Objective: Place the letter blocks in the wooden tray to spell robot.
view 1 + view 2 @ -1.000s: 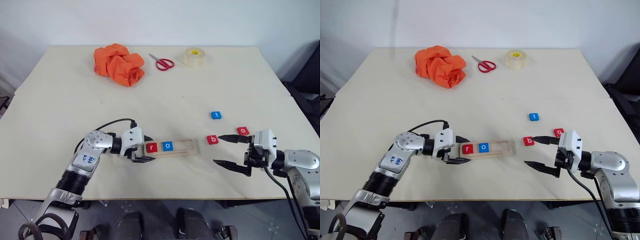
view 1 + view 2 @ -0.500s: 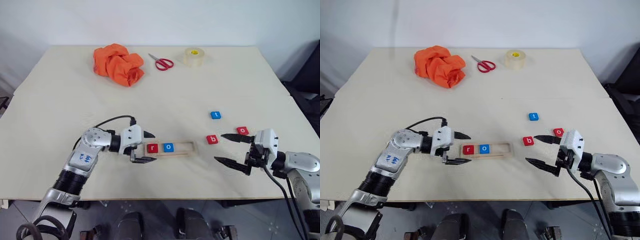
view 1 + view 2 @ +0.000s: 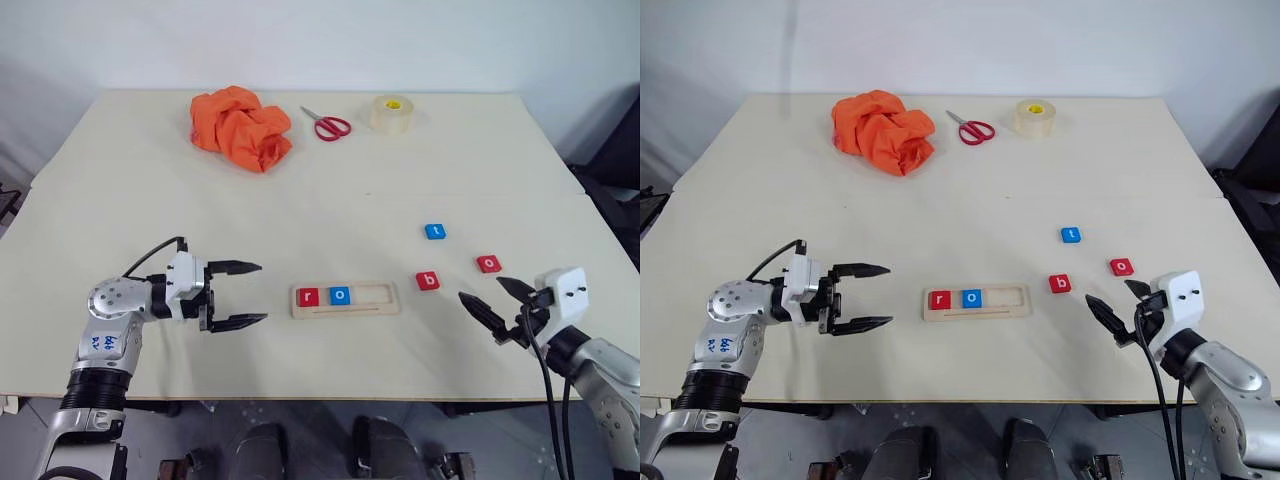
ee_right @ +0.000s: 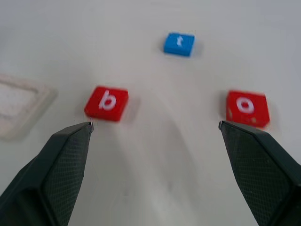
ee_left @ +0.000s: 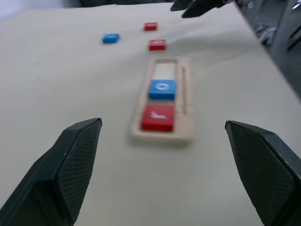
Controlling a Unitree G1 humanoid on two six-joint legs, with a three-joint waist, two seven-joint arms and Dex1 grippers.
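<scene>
One beige table (image 3: 300,200), white wall (image 3: 300,40)

Five letter blocks (image 3: 340,295): three red, two blue. One wooden tray (image 3: 385,295), scissors (image 3: 327,125), tape roll (image 3: 390,113), orange cloth (image 3: 240,128).

Bright even light, blurred wrist views

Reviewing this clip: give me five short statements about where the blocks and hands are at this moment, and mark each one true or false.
1. The wooden tray holds the red r and the blue o. True.
2. The red b sits in the tray. False: it lies on the table, right of the tray.
3. The left hand grips a block. False: it is open and holds nothing.
4. The blue t lies on the table. True.
5. The right hand is open, near the red o. True.
</scene>
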